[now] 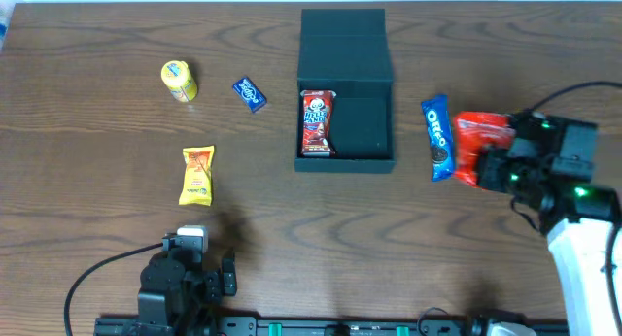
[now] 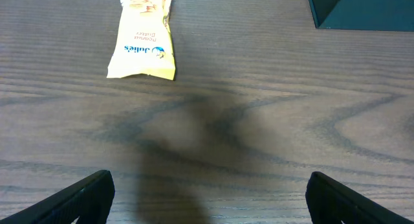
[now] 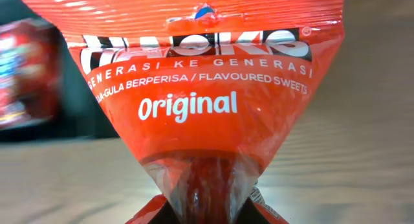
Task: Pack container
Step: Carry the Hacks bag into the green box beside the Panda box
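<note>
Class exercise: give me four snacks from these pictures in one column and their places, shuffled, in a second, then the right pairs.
1 Oreo packet
2 orange-red sweets bag
3 red snack packet
4 yellow Julie's packet

A inside the container, left side
B pinched in the right gripper
C lying just right of the container
D lying ahead of the left gripper

Pairs: 1-C, 2-B, 3-A, 4-D

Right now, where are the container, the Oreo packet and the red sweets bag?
container (image 1: 364, 127), overhead view, bare floor inside the open box.
Oreo packet (image 1: 438, 137), overhead view, middle of the blue wrapper.
red sweets bag (image 3: 187, 106), right wrist view, on the word "Original".
</note>
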`<move>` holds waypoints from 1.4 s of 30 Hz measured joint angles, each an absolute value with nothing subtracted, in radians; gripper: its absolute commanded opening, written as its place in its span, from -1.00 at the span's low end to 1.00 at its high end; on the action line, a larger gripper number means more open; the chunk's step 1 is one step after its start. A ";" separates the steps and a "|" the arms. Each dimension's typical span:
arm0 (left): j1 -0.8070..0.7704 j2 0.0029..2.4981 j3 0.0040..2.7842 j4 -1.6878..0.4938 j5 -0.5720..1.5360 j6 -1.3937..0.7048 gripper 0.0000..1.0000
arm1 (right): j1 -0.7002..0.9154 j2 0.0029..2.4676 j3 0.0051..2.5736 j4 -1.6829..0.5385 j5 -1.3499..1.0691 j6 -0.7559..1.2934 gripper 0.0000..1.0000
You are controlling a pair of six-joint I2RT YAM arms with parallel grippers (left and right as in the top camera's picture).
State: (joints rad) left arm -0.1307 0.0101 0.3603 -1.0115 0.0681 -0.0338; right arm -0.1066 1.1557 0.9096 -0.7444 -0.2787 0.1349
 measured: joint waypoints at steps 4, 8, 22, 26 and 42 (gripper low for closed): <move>-0.131 0.010 0.360 -1.012 0.068 -0.034 0.91 | 0.055 1.157 1.006 -0.767 -0.307 0.184 -0.92; -0.131 0.010 0.360 -1.012 0.068 -0.034 0.91 | 0.213 1.185 1.116 -0.765 -0.307 0.257 -0.96; -0.131 0.010 0.360 -1.012 0.068 -0.034 0.91 | 0.458 1.591 1.327 -0.673 -0.092 0.565 -0.97; -0.131 0.010 0.360 -1.012 0.068 -0.034 0.91 | 0.459 1.681 1.329 -0.604 -0.060 0.608 -0.96; -0.131 0.010 0.360 -1.012 0.068 -0.034 0.91 | 0.459 1.873 1.330 -0.524 -0.009 0.619 -0.89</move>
